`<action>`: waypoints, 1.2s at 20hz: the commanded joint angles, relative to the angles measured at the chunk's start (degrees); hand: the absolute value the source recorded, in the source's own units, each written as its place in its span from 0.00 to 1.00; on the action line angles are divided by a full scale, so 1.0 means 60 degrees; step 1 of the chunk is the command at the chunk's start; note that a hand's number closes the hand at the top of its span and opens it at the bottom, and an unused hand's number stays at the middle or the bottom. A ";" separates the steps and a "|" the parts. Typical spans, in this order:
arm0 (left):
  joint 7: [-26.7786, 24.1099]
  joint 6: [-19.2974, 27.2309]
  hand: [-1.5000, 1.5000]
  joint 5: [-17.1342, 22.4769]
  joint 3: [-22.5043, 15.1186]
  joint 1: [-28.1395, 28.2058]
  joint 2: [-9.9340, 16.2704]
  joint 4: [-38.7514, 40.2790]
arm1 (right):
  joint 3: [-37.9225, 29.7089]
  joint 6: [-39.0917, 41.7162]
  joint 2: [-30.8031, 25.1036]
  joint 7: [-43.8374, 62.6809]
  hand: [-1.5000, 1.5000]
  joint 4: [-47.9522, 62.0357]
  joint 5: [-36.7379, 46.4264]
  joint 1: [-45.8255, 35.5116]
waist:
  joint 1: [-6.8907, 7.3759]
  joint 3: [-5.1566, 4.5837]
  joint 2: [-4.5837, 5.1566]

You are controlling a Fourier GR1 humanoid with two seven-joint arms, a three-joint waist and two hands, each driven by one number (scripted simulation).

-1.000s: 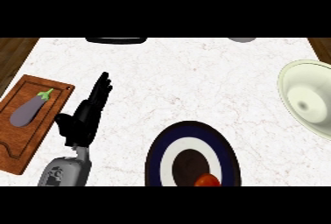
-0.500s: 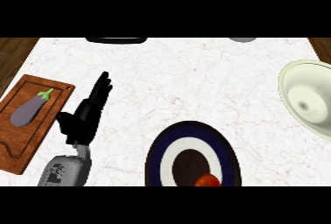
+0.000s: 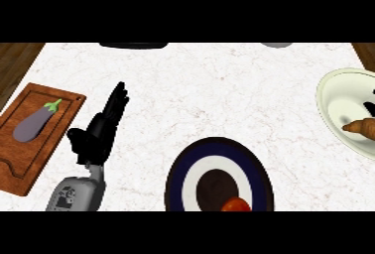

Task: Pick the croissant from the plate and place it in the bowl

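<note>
The cream bowl (image 3: 338,94) sits at the right edge of the counter. A brown croissant (image 3: 359,128) shows over the bowl's inner right side, cut off by the view's edge. Just above it a black finger of my right hand (image 3: 368,108) pokes in from the right; the remainder of that hand is out of view. The dark blue and white plate (image 3: 183,173) lies at the bottom centre with a red round item (image 3: 236,204) on its near part. My left hand (image 3: 99,134) rests open on the counter left of the plate, fingers straight and pointing away.
A wooden cutting board (image 3: 29,163) with a purple eggplant (image 3: 33,124) lies at the left edge. A dark object (image 3: 134,45) and a grey one (image 3: 277,44) sit along the far edge. Bare marble lies between plate and bowl.
The croissant and a finger of my right hand have come into view over the bowl from the right edge. The left hand has not moved.
</note>
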 commanded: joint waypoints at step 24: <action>0.0172 -0.0070 0.50 -0.0052 -0.0013 0.0214 0.0062 -0.0443 | -0.1788 0.5723 -0.1273 -0.1162 0.00 0.4631 -0.2449 -0.2353 | -0.0147 0.0021 -0.0026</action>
